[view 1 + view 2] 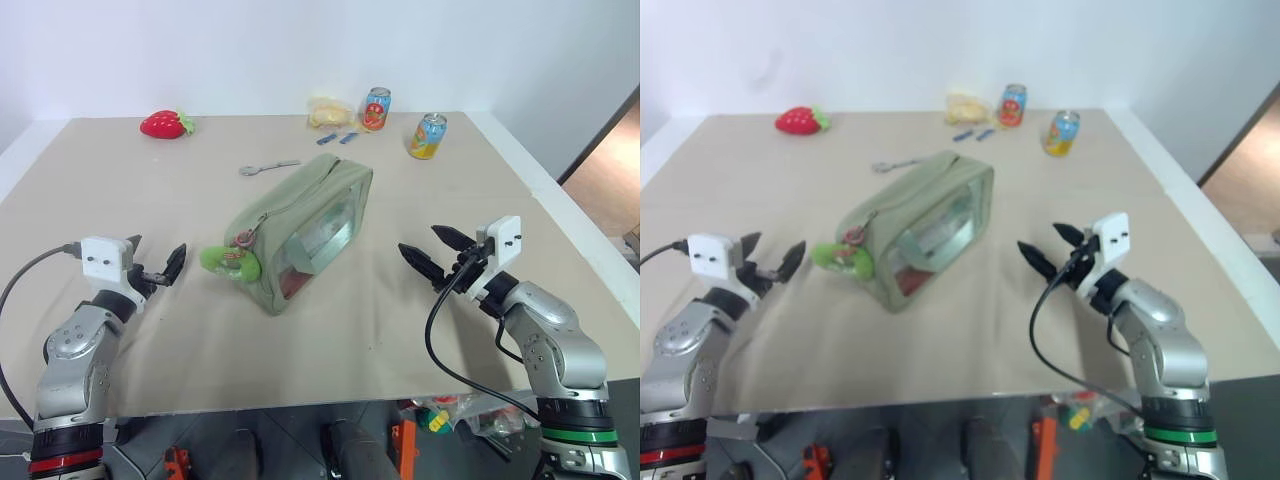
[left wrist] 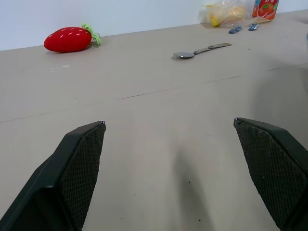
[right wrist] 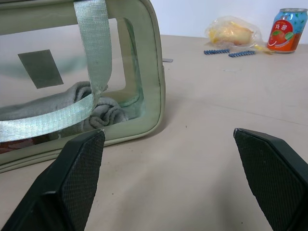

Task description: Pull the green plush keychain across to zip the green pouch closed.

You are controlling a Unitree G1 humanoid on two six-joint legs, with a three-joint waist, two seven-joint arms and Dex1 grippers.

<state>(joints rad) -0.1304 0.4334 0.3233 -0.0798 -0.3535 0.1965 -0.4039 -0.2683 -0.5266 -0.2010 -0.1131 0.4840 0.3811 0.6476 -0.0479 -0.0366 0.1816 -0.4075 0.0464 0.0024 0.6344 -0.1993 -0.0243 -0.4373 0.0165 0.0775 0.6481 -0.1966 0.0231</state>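
While lying aslant at the middle of the beige surface (image 1: 420,330), green pouch (image 1: 300,225) with clear side panel turned toward the right pincer, zipper running along the top ridge. Green plush keychain (image 1: 228,260) hanging at the near end of that zipper, against the pouch's near left corner and resting down toward the surface. Grey cloth visible through the clear panel and a webbing strap across its outside in the right wrist view.

Left pincer (image 1: 158,266) low over the surface just left of the keychain, fingers spread wide, nothing between them, not touching plush or pouch. Right pincer (image 1: 432,252) to the right of the pouch, aimed toward the clear panel, fingers likewise wide apart and empty, well short of the fabric.

Farther back: red strawberry toy (image 1: 165,124) at the far left, metal spoon (image 1: 268,168) just behind the pouch, yellow snack bag (image 1: 328,113) beside a red can (image 1: 376,109), two small blue clips (image 1: 340,138) in front of them, and a second can (image 1: 427,136) to the right.
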